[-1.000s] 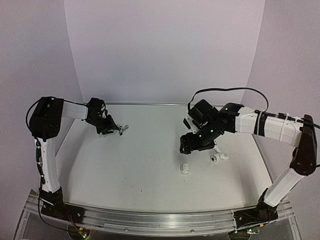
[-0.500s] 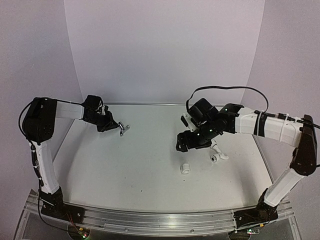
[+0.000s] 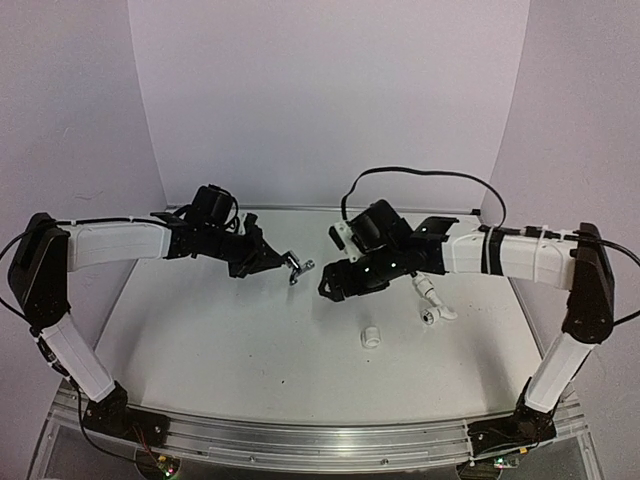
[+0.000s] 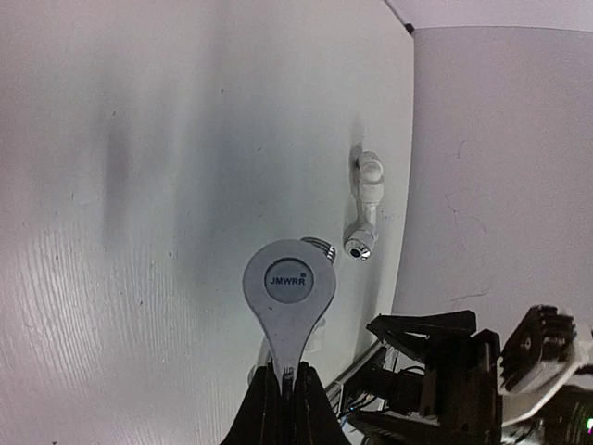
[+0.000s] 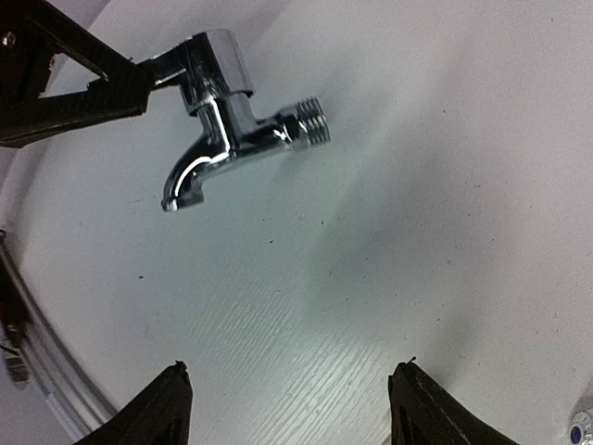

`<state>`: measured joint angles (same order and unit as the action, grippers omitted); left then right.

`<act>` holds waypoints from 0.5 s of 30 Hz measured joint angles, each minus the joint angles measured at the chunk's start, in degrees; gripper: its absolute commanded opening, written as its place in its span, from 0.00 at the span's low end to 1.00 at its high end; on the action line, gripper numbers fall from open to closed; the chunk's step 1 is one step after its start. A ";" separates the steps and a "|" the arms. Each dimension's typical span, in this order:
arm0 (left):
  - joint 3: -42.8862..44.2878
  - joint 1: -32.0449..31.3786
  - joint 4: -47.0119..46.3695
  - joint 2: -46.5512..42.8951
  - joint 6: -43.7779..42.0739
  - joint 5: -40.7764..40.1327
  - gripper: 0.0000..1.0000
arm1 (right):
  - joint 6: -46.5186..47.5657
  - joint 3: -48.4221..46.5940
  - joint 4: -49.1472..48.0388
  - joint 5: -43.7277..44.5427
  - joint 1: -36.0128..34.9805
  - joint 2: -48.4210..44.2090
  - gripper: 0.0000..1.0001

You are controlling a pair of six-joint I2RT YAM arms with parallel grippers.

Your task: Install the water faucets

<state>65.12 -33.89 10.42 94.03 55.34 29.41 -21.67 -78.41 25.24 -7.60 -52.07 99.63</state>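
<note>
**Faucet gripped on the left, right claw spread in front of it**

The left claw (image 3: pixel 281 262) is clenched on the flat round-headed handle of a chrome faucet (image 3: pixel 297 266) and holds it in the air over the middle of the counter (image 3: pixel 240 350), nearer the far edge than the near one. In the left wrist view the handle (image 4: pixel 289 287) rises straight out of the pinched fingers (image 4: pixel 278 413).

The right claw (image 3: pixel 330 285) hangs just beside the faucet on its right, released and grasping nothing, not touching it. In the right wrist view the faucet (image 5: pixel 232 120) lies ahead of the two spread fingers (image 5: pixel 167 408), well apart from them. Its threaded end points right and its spout curves down to the left.

A white elbow fitting (image 3: pixel 432 300) lies on the counter's right half, just in front of the right claw's arm. A short white collar (image 3: pixel 371 337) stands nearer the near edge, apart from both claws.
</note>
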 measured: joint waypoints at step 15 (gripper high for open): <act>-0.39 -3.50 1.13 1.41 15.49 -0.58 0.00 | 14.55 -6.38 -5.67 36.65 -16.18 12.03 0.75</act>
<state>64.73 -37.39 11.55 95.44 70.83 28.83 -7.12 -84.79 19.57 29.04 -68.26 111.66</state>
